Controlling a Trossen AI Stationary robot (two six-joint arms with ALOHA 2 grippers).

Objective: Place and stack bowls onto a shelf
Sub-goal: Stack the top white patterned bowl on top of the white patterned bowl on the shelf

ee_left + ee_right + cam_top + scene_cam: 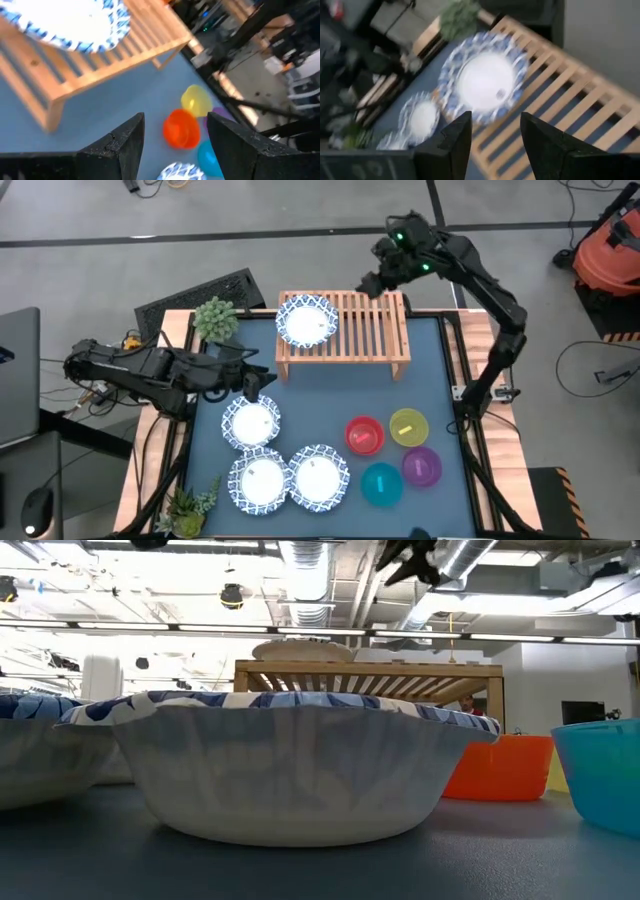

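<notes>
Overhead, the dark blue tabletop [320, 405] carries the light-wood shelf [370, 330] along its far edge, with one blue-rimmed white bowl [307, 320] resting on the slats at the shelf's left end. Three more blue-rimmed bowls sit toward the near-left corner: one [251, 422] nearer the middle of the left edge, two [260, 482] [319, 477] side by side by the near edge. Toward the near-right corner cluster the small plastic bowls, red [364, 435], yellow [408, 426], purple [421, 466] and teal [381, 484], touching or just beside each other. A potted plant [215, 319] stands at the far-left corner, another [186, 505] at the near-left corner. The right gripper [375, 280] hovers over the shelf's far-right end, fingers spread and empty. The left gripper [252, 380] hangs above the tabletop, just beyond the nearest patterned bowl, fingers likewise apart, holding nothing.
</notes>
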